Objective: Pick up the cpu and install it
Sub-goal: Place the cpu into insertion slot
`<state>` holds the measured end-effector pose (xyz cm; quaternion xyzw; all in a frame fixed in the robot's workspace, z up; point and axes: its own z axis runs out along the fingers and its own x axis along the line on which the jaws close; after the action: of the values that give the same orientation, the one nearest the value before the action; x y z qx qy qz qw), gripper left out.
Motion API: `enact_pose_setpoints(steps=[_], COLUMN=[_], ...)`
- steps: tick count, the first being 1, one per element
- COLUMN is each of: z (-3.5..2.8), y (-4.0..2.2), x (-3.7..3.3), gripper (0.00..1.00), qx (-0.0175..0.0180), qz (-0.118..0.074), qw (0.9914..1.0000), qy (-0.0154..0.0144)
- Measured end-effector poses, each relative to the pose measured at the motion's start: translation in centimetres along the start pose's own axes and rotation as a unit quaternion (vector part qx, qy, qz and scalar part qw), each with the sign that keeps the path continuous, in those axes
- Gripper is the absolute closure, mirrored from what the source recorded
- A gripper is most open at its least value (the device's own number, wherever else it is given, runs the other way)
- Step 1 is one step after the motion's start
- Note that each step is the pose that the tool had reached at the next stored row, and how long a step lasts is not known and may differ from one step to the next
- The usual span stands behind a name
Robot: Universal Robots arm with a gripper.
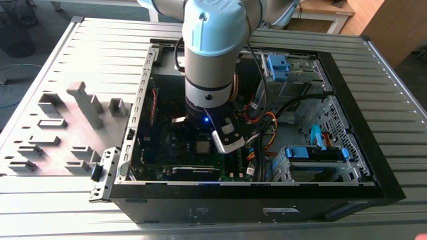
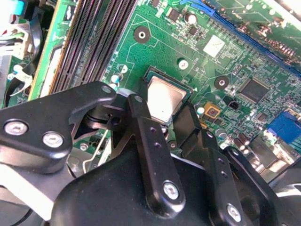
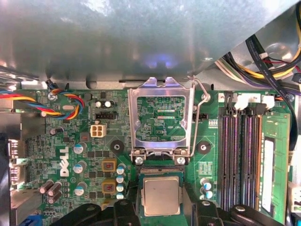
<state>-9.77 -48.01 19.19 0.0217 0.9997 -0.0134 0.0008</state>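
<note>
The gripper [image 2: 164, 110] holds its fingers [image 2: 141, 122] spread on either side of the cpu [image 3: 161, 195]. The chip lies flat in its socket on the green motherboard [image 3: 211, 160], and the hinged socket frame [image 3: 132, 117] is open. The PC case [image 1: 267, 200] lies on a slatted metal table [image 1: 60, 210], with grey fixtures [image 1: 87, 107] at the exterior view's left.

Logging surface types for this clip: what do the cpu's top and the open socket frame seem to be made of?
The cpu: its top looks like dull, matte silver-grey metal, with an even soft sheen and no sharp glints. The socket frame looks like thin, bright stamped sheet metal, probably steel, judging by its shiny edges and bent tabs; the exact alloy cannot be told from its look.
</note>
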Motion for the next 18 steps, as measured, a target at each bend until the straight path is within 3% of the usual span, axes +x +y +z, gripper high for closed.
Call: enact_pose_setpoints(steps=[18], z=[0.18], y=[0.02], x=[0.21], gripper=[0.54], qx=[-0.0015], qz=[0.001], qw=[1.0], qy=[-0.001])
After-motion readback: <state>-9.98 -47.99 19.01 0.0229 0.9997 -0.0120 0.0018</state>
